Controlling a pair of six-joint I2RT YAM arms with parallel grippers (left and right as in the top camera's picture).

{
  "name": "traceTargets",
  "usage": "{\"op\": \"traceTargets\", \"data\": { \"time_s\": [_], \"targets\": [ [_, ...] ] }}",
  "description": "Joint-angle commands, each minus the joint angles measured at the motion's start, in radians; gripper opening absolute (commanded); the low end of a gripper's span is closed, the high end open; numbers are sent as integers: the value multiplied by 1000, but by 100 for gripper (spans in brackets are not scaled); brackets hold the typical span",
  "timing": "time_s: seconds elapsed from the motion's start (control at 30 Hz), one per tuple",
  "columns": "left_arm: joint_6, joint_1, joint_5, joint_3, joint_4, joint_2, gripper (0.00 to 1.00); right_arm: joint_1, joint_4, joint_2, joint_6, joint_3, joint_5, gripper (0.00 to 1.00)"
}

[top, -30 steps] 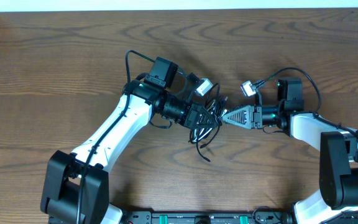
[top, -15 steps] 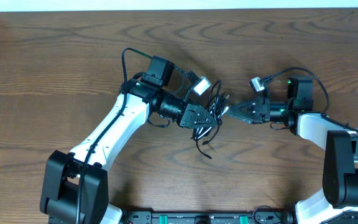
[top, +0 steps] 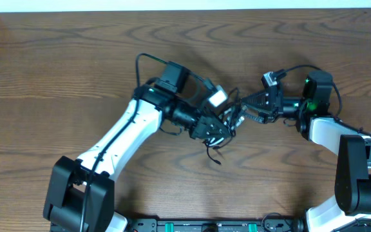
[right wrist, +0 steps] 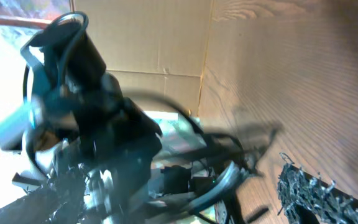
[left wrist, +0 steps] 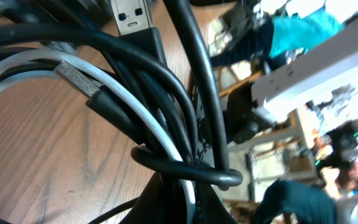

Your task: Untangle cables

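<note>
A tangled bundle of thin black cables (top: 228, 118) with one white cable sits at the table's middle. My left gripper (top: 219, 129) is shut on the bundle. In the left wrist view the black cables (left wrist: 166, 93) and the white cable (left wrist: 135, 102) loop together above my fingers (left wrist: 191, 202), and a USB plug (left wrist: 129, 15) points up. A loose black tail (top: 211, 153) hangs toward the front. My right gripper (top: 242, 111) reaches in from the right with its jaws apart at the bundle's right side. The right wrist view is blurred, with cables (right wrist: 225, 177) between the jaws.
The brown wooden table (top: 57, 71) spreads all around. Thick black leads arch over both wrists (top: 148, 59). A wrist camera block (top: 216, 98) sits just above the bundle. The robot bases stand at the front edge (top: 205, 225).
My right gripper has moved up and slightly to the right and its jaws have spread. My left arm has shifted slightly with the bundle.
</note>
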Motion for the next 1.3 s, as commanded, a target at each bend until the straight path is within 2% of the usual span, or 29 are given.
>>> {"op": "traceTargets", "data": {
  "time_s": [0.0, 0.07, 0.13, 0.23, 0.3, 0.33, 0.4, 0.43, 0.63, 0.8, 0.87, 0.9, 1.07, 1.13, 1.2, 1.27],
  "targets": [
    [67, -47, -60, 0, 1, -4, 7, 18, 106, 5, 255, 3, -19, 96],
    [70, -61, -72, 0, 5, -4, 7, 32, 161, 5, 322, 3, -17, 92],
    [69, -62, -72, 0, 21, -4, 8, 51, 186, 5, 347, 3, -16, 83],
    [67, -56, -71, 0, 47, -4, 7, 88, 186, 5, 345, 3, -16, 60],
    [65, -50, -71, 0, 58, -4, 7, 113, 187, 5, 345, 3, -16, 39],
    [65, -45, -71, 0, 59, -4, 7, 124, 187, 5, 346, 3, -16, 33],
    [65, -35, -72, 0, 58, -4, 7, 137, 186, 5, 345, 3, -13, 8],
    [64, -30, -72, 0, 57, -4, 7, 142, 187, 5, 345, 3, -13, 2],
    [-55, 13, -202, 0, 58, -4, 7, 145, 186, 5, 345, 3, -16, 1],
    [-223, 54, -311, 0, 70, -4, 9, 144, 186, 5, 345, 3, -20, 1],
    [-301, 68, -324, 0, 85, -4, 17, 144, 186, 5, 345, 3, -20, 1],
    [-346, 77, -329, 0, 97, -4, 25, 144, 186, 5, 345, 3, -20, 1],
    [-622, 138, -329, 6, 164, -12, 35, 143, 186, 5, 345, 3, -13, 1],
    [-664, 156, -330, 6, 167, -22, 38, 143, 186, 5, 344, 3, -11, 1],
    [-673, 172, -333, 6, 166, -39, 45, 143, 186, 5, 340, 3, -3, 1],
    [-678, 179, -375, 6, 166, -55, 47, 143, 186, 5, 337, 3, 7, 1]
  ]
}}
